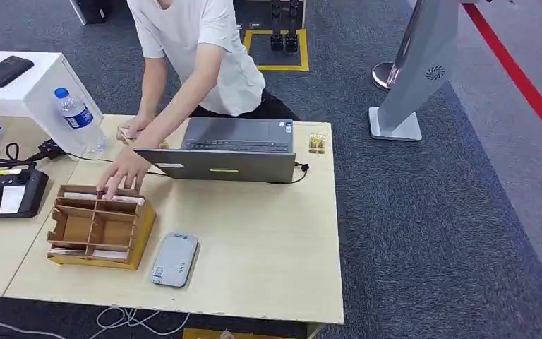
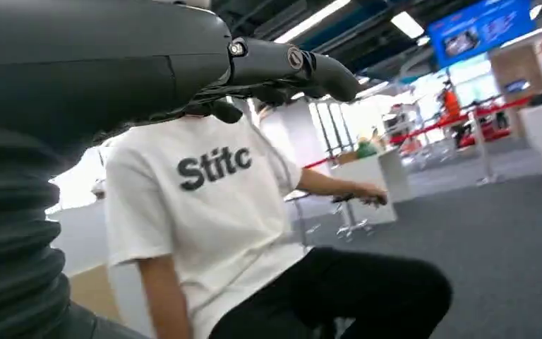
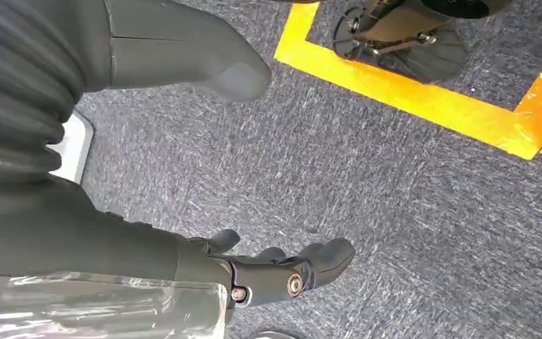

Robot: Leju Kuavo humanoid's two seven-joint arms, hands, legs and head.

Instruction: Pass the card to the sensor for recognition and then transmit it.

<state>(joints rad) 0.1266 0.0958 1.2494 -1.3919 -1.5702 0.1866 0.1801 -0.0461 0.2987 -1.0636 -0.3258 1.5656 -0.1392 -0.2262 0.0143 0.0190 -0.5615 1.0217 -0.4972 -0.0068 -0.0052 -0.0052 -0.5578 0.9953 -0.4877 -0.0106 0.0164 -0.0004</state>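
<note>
Matt pale wood-grain table (image 1: 268, 240); brown corrugated-cardboard organizer (image 1: 99, 229); smooth grey plastic sensor (image 1: 175, 259) beside organizer; matt metallic-grey laptop (image 1: 229, 150); rough grey carpet (image 1: 430, 212).

The person's white T-shirt (image 2: 205, 212) carries dark lettering across the chest reading "Stitc", its last letters hidden in a fold.

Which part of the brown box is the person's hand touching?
The person's hand rests on the far edge of the cardboard organizer, the side nearest the laptop, over the white card there. The near compartments go untouched.
</note>
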